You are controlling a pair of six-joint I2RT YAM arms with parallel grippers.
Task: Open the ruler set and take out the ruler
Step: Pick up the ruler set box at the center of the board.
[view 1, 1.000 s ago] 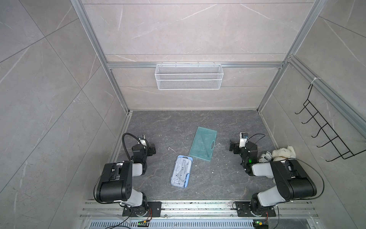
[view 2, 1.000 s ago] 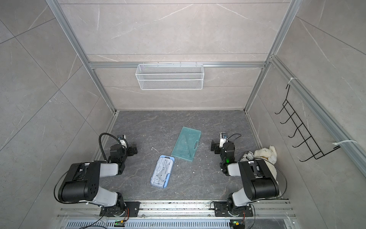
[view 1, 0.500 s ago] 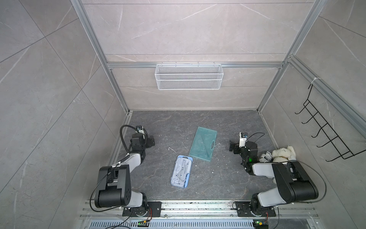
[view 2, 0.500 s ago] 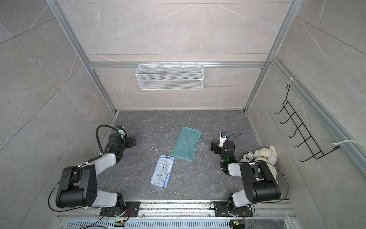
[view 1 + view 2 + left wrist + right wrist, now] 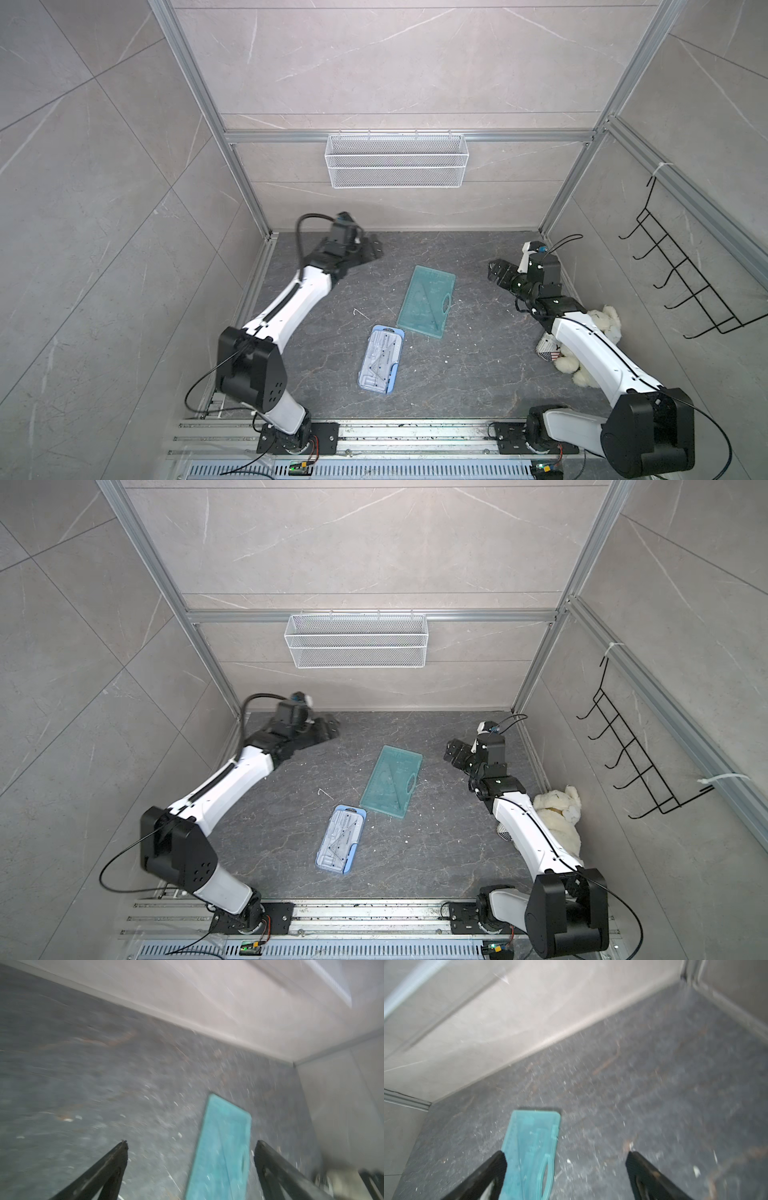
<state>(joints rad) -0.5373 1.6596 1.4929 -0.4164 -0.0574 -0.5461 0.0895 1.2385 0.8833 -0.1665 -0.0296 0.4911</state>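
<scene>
I've raised both arms off rest; left gripper (image 5: 370, 251) and right gripper (image 5: 493, 272) jaws apart, empty, flanking teal case (image 5: 427, 303); opening not started.

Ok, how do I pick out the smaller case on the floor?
On the dark floor, two flat cases lie near the middle. The blue case is the one nearer the metal rail. It is smaller and pale blue with a see-through lid, unlike the wider teal case beyond it.
</scene>
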